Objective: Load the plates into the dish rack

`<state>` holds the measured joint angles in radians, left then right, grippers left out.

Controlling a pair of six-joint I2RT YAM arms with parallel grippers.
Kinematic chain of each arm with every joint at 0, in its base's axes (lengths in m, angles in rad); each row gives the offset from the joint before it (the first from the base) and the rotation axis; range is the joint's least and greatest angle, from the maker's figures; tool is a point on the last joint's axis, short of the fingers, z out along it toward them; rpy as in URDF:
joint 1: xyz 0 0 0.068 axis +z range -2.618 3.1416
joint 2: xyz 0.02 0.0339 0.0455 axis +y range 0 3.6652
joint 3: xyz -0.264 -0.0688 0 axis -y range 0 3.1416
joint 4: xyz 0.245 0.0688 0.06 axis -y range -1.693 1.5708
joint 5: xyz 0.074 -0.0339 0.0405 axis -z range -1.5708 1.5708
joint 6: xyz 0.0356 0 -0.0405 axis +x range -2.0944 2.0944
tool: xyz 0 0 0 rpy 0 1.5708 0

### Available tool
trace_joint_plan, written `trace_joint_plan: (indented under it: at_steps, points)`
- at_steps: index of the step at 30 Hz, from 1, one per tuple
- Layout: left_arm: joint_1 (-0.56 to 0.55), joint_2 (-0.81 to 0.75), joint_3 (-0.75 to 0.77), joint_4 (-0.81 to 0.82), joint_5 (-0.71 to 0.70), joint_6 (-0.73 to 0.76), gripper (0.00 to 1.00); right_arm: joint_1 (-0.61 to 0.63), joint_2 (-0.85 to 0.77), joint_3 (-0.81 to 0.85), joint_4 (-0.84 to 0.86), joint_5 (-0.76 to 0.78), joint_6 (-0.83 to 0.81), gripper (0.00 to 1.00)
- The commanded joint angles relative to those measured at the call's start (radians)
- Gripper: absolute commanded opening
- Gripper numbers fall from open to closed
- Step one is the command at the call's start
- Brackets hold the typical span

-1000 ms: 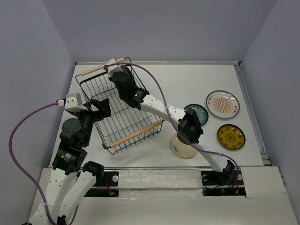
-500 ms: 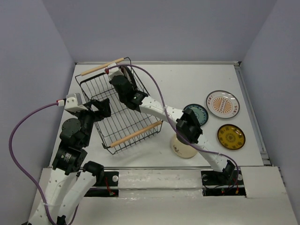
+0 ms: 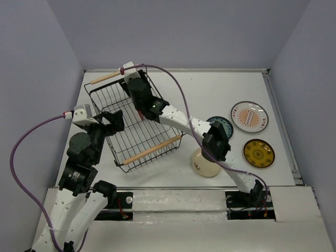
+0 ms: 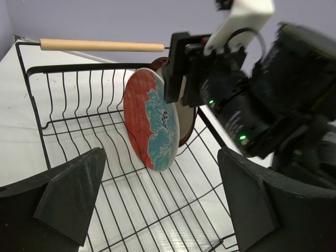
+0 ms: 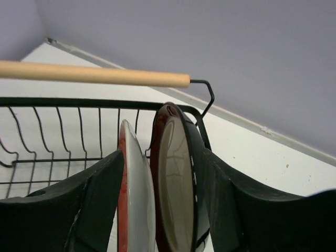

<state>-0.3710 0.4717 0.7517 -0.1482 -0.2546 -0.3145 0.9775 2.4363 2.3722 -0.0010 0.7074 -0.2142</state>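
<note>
Two plates stood on edge at the far end of the rectangular black wire dish rack (image 3: 126, 142), close under its far light wooden rod handle (image 5: 89, 73). The red-and-teal floral ceramic plate (image 4: 152, 123) was tilted a little, its painted face turned towards the left arm. The maroon-rimmed beige plate (image 5: 176, 173) sat just behind it, the two facing the same way.

The right claw (image 3: 137, 86) reached in nearly level at them with its jaws parted. One dark finger (image 5: 97, 210) sat outside the floral plate and the other outside the maroon-rimmed one, so both rims lay between them. It looked loose rather than clamped, though I could not tell whether either pad touched china.

The left claw (image 3: 114, 119) hung at the rack's left side, its fingers (image 4: 73, 194) spread wide with nothing in them.

The other four plates lay flat on the white table (image 3: 210, 92), to the right of the rack:
- The small teal-blue plate (image 3: 227, 127) was half hidden by the right arm.
- The white plate with the orange sunburst (image 3: 249, 116) lay just beyond it.
- The yellow plate (image 3: 259, 153) was nearer the front.
- The cream plate with a black mark (image 3: 202, 167) lay under the right arm, near the rack's front corner
</note>
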Motion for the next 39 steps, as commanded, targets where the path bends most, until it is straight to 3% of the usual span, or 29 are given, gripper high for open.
trace_joint_plan:
  at_steps: [1,3,6,9,10,12,15,18,23,24,25,29,33,39]
  points:
    - [0.004,-0.010,-0.014,0.058,-0.006,0.014,0.99,0.001,-0.207,-0.027,-0.037,-0.065,0.091,0.67]
    - [0.004,-0.012,-0.018,0.062,0.001,0.015,0.99,0.001,-0.279,-0.092,-0.086,-0.101,0.131,0.67]
    - [0.003,-0.018,-0.025,0.070,0.018,0.022,0.99,-0.020,-0.486,-0.339,-0.128,-0.207,0.238,0.61]
    - [0.003,-0.022,-0.029,0.078,0.040,0.029,0.99,-0.092,-0.739,-0.672,-0.151,-0.435,0.445,0.44]
    - [0.003,-0.025,-0.032,0.085,0.047,0.029,0.99,-0.120,-0.805,-0.761,-0.149,-0.481,0.484,0.32]
    - [0.001,-0.027,-0.035,0.091,0.077,0.031,0.99,-0.233,-0.989,-1.021,-0.148,-0.621,0.606,0.20]
    - [0.003,-0.031,-0.038,0.099,0.103,0.031,0.99,-0.366,-1.215,-1.327,-0.145,-0.657,0.723,0.07]
    - [0.001,-0.038,-0.043,0.104,0.115,0.034,0.99,-0.471,-1.426,-1.544,-0.151,-0.658,0.795,0.07]
    - [-0.002,-0.044,-0.043,0.105,0.118,0.046,0.99,-0.576,-1.594,-1.720,-0.273,-0.700,0.858,0.07]
    - [-0.002,-0.044,-0.043,0.107,0.123,0.048,0.99,-0.589,-1.608,-1.742,-0.295,-0.700,0.880,0.10]
    - [0.000,-0.045,-0.043,0.107,0.130,0.049,0.99,-0.589,-1.632,-1.781,-0.332,-0.700,0.892,0.24]
    - [-0.002,-0.054,-0.043,0.110,0.141,0.051,0.99,-0.599,-1.686,-1.866,-0.387,-0.724,0.973,0.56]
    - [-0.002,-0.067,-0.043,0.113,0.144,0.052,0.99,-0.599,-1.663,-1.944,-0.390,-0.770,1.033,0.58]
    - [-0.005,-0.071,-0.043,0.113,0.144,0.054,0.99,-0.599,-1.683,-1.987,-0.447,-0.657,1.089,0.59]
